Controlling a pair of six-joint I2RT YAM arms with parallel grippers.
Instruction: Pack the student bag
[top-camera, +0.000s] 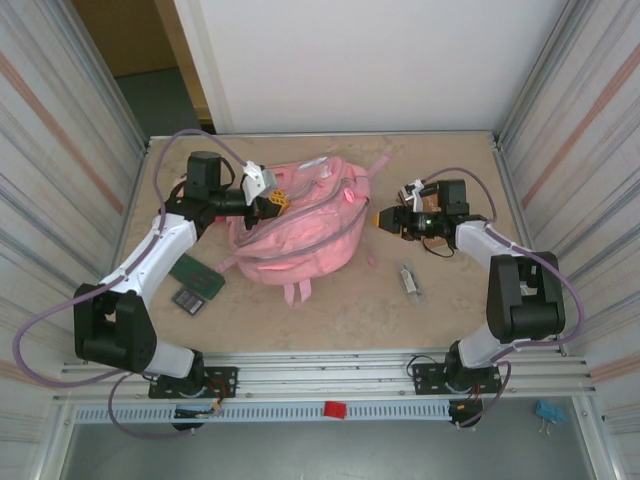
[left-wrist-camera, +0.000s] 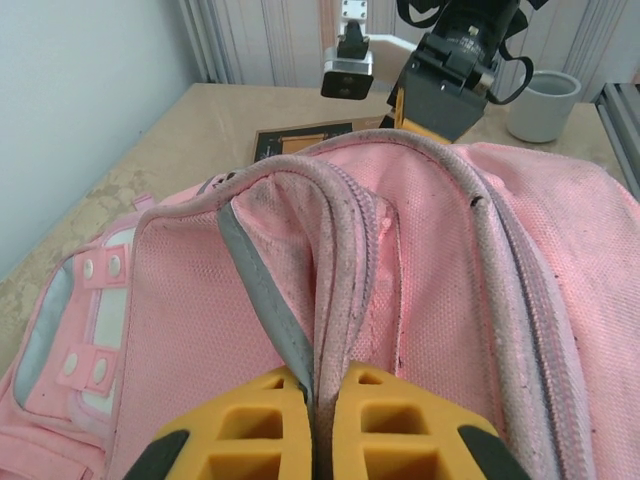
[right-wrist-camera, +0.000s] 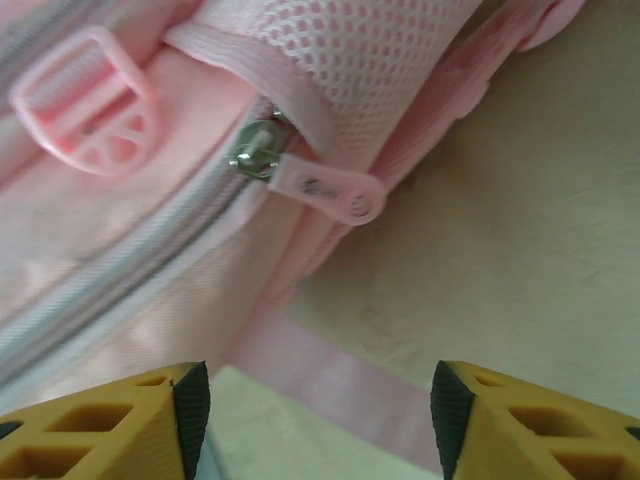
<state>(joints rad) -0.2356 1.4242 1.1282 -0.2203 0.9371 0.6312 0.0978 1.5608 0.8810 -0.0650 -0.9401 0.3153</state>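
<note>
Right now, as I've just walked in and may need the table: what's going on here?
Two robot arms are working on a pink backpack lying between them. The left gripper is pinched shut on its grey-trimmed edge. The right gripper stands open and empty, facing a pink-tabbed zipper pull on the bag's side.

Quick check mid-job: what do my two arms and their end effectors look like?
Left arm and right arm: white tubular links, bulky black joint housings, black base plates. A lilac cable loops loosely along each. Left end effector and right end effector have yellow-orange fingers with square cut-outs and black inner pads.
</note>
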